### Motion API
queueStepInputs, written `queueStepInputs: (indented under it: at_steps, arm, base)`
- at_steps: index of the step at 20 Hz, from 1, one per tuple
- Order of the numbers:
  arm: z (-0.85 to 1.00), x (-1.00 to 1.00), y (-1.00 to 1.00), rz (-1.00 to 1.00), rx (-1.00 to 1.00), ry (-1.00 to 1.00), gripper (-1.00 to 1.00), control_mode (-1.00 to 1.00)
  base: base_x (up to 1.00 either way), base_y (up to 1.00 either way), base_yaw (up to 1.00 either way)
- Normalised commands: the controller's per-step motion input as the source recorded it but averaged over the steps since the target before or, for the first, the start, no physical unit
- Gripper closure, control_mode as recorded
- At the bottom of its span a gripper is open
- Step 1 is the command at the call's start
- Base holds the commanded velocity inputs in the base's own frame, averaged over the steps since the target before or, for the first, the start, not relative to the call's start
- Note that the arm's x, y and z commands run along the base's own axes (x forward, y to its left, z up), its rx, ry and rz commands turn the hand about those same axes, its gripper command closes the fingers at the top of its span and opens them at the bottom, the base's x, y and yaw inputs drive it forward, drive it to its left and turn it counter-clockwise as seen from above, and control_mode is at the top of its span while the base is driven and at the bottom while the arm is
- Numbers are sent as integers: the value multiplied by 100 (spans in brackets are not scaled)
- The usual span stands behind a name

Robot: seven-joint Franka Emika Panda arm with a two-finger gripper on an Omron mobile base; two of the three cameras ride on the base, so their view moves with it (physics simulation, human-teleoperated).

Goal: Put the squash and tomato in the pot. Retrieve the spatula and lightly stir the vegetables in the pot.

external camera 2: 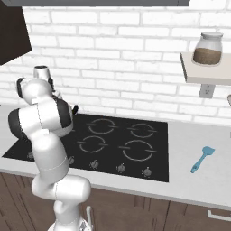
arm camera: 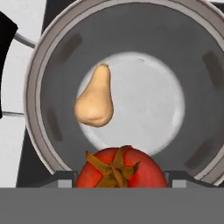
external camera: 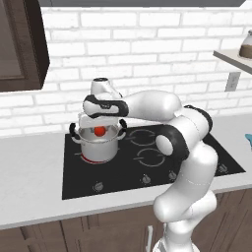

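Note:
The steel pot [external camera: 98,146] stands on the front left burner of the black cooktop [external camera: 197,162]. My gripper [external camera: 100,124] hangs just above its rim, shut on the red tomato [external camera: 100,131]. In the hand view the tomato [arm camera: 120,171] sits between my finger tips with its stem side facing the camera, and my gripper [arm camera: 120,180] points straight down into the pot [arm camera: 39,74]. The tan squash [arm camera: 94,103] lies on the pot's bottom. The teal spatula [external camera 2: 202,159] lies on the counter to the right of the cooktop.
A white brick wall runs behind the counter. A shelf [external camera 2: 205,72] at the upper right carries a glass jar [external camera 2: 207,48], with a wall outlet [external camera 2: 206,90] below it. A dark cabinet [external camera: 19,44] hangs at the upper left. The other four burners [external camera 2: 135,151] are bare.

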Motion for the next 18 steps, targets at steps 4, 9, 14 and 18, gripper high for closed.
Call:
queueStepInputs:
  at_steps: [4, 9, 14, 18]
  arm:
    - [-24, 23, 0, 0, 11, -4, 100, -100]
    - [-17, 30, 0, 0, 3, -2, 100, -100]
    - [-24, 38, 5, 0, 0, 0, 100, -100]
    - [-22, 20, 12, 0, 0, 0, 100, -100]
  base:
    - [0, 0, 0]
    - [0, 0, 0]
    - [0, 0, 0]
    - [0, 0, 0]
